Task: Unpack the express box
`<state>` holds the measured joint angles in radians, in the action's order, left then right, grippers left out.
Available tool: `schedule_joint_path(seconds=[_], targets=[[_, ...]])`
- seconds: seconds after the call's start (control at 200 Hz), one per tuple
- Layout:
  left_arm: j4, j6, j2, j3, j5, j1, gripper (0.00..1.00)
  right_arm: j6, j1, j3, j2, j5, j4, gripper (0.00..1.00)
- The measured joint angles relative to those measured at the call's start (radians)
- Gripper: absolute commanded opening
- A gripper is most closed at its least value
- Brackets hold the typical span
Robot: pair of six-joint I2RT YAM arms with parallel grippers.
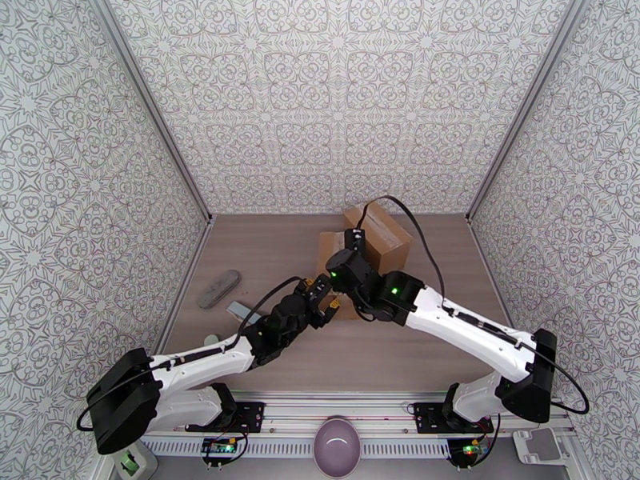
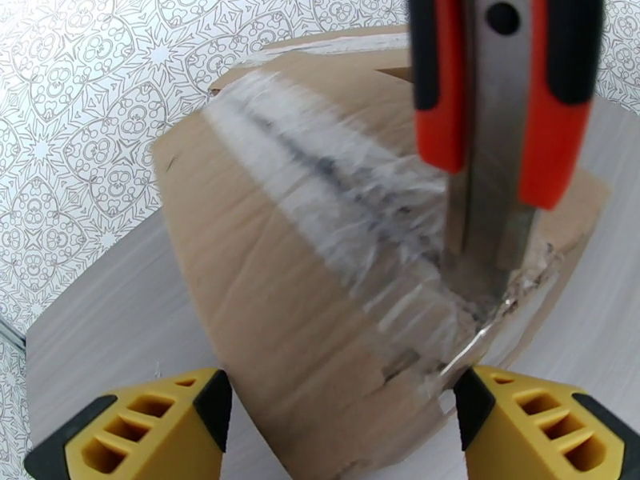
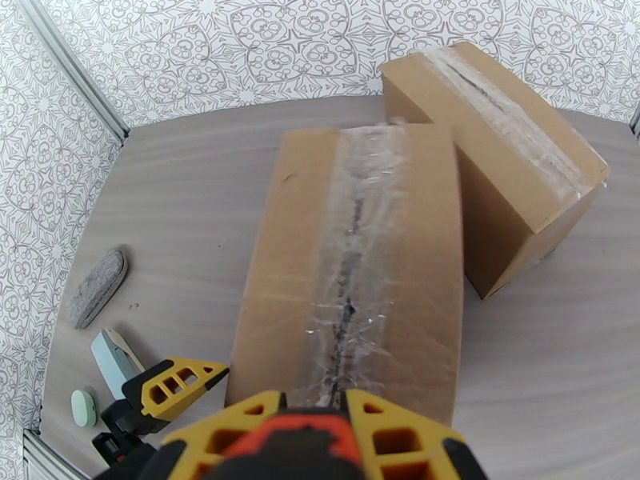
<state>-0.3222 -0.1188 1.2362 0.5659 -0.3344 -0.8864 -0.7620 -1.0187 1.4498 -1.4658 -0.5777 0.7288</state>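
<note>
**Desk** (image 1: 264, 258): grey-brown wood-grain top, with patterned panels on the left, far and right sides

**Flat brown cardboard box with a clear-taped seam** (image 3: 352, 258): lies at mid-desk, its long axis running from the near edge towards the far edge. The tape is wrinkled, with a dark line under it along the seam

**Taller brown cardboard box** (image 3: 496, 170): taped the same way, just beyond the flat box towards the far right corner. Whether the two touch cannot be told

**Right gripper** (image 3: 316, 438): yellow fingers closed tight on the orange-and-black utility knife (image 2: 496, 114). The knife is held upright over the near end of the flat box, its metal blade tip down on the seam where the tape is torn

**Left gripper** (image 2: 344, 430): yellow fingers spread wide, gripping nothing. The near end of the flat box lies in the gap, and contact with the cardboard cannot be told. In the right wrist view one finger sits just beside the box's near left corner

**Round purple bowl** (image 1: 338, 446): at the near edge, between the two arm bases

**Grey oval felt pad** (image 1: 218, 288): near the left edge, well apart from both boxes

**Pale blue-grey wedge-shaped object** (image 3: 116, 358): towards the near left corner, kind unclear

**Small mint-green round piece** (image 3: 84, 406): just beside the wedge, on its left-edge side
</note>
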Motion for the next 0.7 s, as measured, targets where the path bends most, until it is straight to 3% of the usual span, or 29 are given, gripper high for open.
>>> schedule_joint_path(seconds=[0.145,0.38,0.695], targets=[[0.016,0.008,0.003,0.003,-0.015,0.000,0.78,-0.019,0.002,-0.002,0.000,0.003,0.016,0.00],[0.019,0.019,0.032,0.020,-0.190,0.009,0.78,-0.054,-0.027,-0.002,0.006,0.114,0.122,0.00],[0.040,0.037,-0.011,0.002,-0.246,-0.002,0.80,-0.034,-0.013,0.005,0.018,0.113,0.148,0.00]])
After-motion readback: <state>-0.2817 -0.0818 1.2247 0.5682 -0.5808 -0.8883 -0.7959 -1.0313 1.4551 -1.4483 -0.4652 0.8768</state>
